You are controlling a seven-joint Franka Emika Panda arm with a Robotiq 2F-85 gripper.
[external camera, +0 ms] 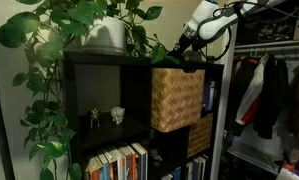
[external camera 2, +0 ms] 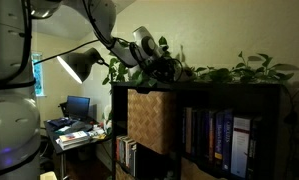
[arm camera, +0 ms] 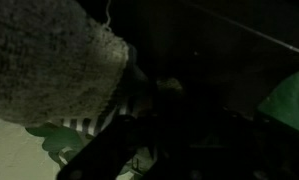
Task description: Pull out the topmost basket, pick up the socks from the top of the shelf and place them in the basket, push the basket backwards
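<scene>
Basket (external camera: pixel 177 98): the tan wicker cube sat in the upper compartment of the black shelf (external camera: pixel 89 85), its front standing proud of the shelf face in both exterior views (external camera 2: pixel 149 120). A second woven basket (external camera: pixel 200 136) sat one row down and one column to the right, set further back.

Socks (arm camera: pixel 49 60): these showed in the wrist view, as grey knit fabric filling the upper left with a striped piece (arm camera: pixel 89 122) just under it.

End effector (external camera: pixel 186 50): you had it at the top edge of the shelf, just above the basket's rear corner and among the plant leaves (external camera 2: pixel 161 68). The wrist view was too dark, so I could not tell whether its jaws, half open and closing, touched the socks.

Surroundings: a leafy plant in a white pot (external camera: pixel 107 35) stood on the shelf top. Two small figurines (external camera: pixel 105 116) stood in the upper left compartment, with books (external camera: pixel 119 162) below them. Clothes hung on a rack (external camera: pixel 269 90) beside the shelf. A desk lamp (external camera 2: pixel 77 65) and a monitor (external camera 2: pixel 79 105) stood further off.
</scene>
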